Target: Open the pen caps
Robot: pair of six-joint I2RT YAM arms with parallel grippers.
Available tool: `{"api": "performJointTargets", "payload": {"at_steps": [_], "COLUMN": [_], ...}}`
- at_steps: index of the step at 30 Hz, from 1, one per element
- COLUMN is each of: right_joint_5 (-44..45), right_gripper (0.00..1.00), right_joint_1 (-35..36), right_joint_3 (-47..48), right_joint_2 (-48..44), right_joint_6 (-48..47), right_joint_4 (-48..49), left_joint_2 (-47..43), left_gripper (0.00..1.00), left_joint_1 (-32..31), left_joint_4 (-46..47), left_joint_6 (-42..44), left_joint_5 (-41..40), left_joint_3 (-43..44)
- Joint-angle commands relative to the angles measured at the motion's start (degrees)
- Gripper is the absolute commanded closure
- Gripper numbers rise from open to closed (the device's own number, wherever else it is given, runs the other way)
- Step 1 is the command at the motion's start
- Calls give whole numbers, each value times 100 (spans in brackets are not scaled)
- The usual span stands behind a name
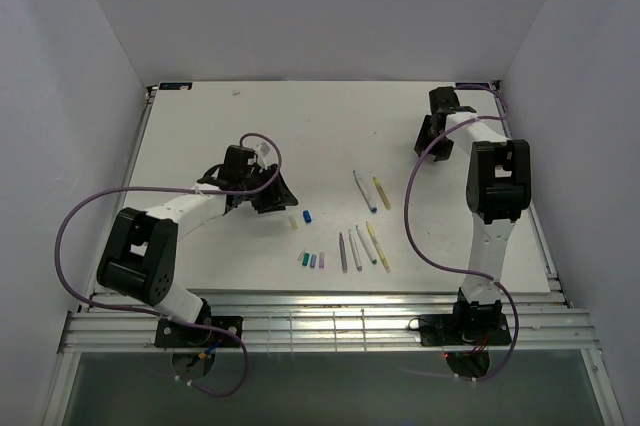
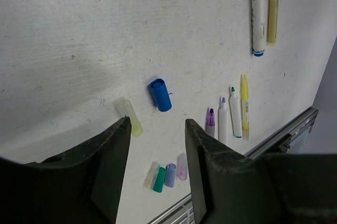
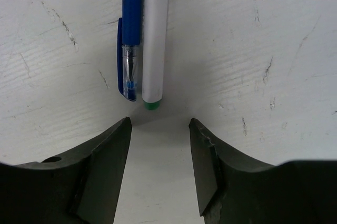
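Your left tool (image 2: 158,125) hangs spread and empty over the worktop (image 2: 79,34), with a blue cap (image 2: 159,95) and a yellow cap (image 2: 130,117) lying just ahead. Your right tool (image 3: 159,124), spread too, faces a white pen (image 3: 155,34) touching a blue pen (image 3: 131,45).

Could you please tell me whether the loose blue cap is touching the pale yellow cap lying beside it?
Apart. The left wrist view shows a strip of bare table between the blue cap and the pale yellow cap.
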Motion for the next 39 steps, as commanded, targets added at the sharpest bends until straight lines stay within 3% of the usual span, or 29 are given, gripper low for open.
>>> {"api": "performJointTargets", "payload": {"at_steps": [1, 27, 35, 39], "right_joint_5": [172, -109, -145, -127], "right_gripper": [45, 50, 63, 71], "right_joint_1": [-104, -253, -271, -262], "right_joint_3": [-69, 1030, 1672, 1409], "right_joint_2": [231, 1083, 1506, 1418], "right_joint_6": [69, -124, -150, -124], "right_joint_4": [-500, -632, -1071, -1107], "left_joint_2": [-273, -238, -212, -229], "left_gripper": [44, 44, 44, 44], "left_joint_1": [35, 70, 70, 70], "left_joint_4": [17, 70, 9, -62], "left_joint_6": [59, 86, 68, 24], "left_joint_5": [115, 132, 123, 141], "left_joint_3": [-101, -172, -119, -14]}}
